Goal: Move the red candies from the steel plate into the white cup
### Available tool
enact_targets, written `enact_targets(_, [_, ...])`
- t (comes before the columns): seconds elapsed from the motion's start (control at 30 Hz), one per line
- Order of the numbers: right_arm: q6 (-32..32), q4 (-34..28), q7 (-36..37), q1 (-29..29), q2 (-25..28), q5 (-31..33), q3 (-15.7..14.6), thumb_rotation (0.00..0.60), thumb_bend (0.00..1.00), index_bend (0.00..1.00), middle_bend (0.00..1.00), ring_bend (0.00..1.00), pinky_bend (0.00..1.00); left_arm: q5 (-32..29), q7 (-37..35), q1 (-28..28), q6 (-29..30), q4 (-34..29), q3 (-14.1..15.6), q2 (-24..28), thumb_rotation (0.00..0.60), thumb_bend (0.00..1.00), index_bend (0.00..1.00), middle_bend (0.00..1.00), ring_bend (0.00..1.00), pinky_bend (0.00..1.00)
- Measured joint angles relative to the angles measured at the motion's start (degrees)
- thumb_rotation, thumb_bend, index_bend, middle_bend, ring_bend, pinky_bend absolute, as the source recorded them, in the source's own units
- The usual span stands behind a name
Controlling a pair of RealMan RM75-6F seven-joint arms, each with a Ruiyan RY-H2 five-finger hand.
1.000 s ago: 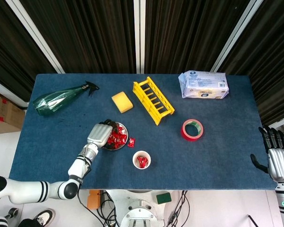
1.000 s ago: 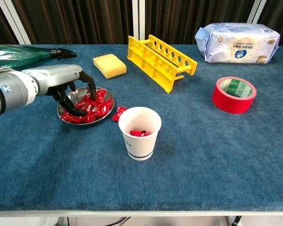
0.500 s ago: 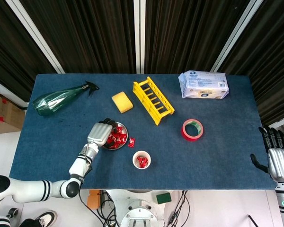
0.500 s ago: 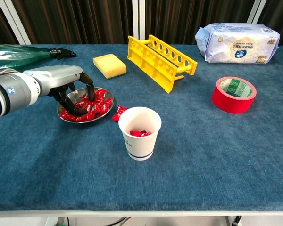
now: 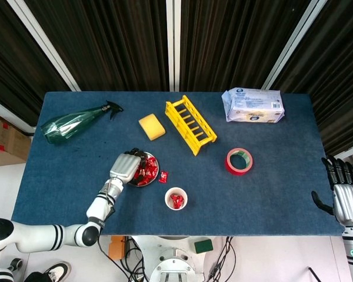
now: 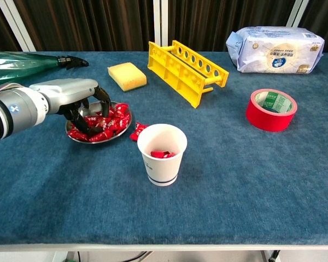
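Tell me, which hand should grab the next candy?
The left hand: its fingers already curl over the red candies in the steel plate. The right hand waits off the table's right edge.

Bright, even overhead light; soft shadows, sharp focus throughout.

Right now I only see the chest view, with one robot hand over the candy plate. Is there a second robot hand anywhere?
Observer: Yes. The head view shows the right robot hand beyond the right edge of the table, fingers apart, holding nothing.
Operator: What's the green thing cut off at my left?
Observer: A green spray bottle lying on its side, nozzle toward the yellow sponge.
Operator: Anything on the floor?
Observer: A cardboard box left of the table.
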Motion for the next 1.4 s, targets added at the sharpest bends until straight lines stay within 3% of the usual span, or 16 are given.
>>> enact_targets(0.43, [0.00, -0.02, -0.31, 0.01, -0.15, -0.07, -0.07, 0.600, 0.30, 0.00, 0.00, 0.00, 0.00, 3.60, -2.12, 1.48, 2.03, -3.24, -0.58, 1.98, 0.598, 0.35, 0.57, 0.24, 0.11, 0.26])
enact_targets(1.4, [-0.34, -0.16, -0.48, 0.17, -0.11, -0.16, -0.21, 0.600, 0.30, 0.00, 0.00, 0.00, 0.00, 12.54, -1.13, 4.00, 7.23, -22.95, -0.15, 8.82, 0.600, 0.35, 0.59, 0.26, 0.12, 0.26])
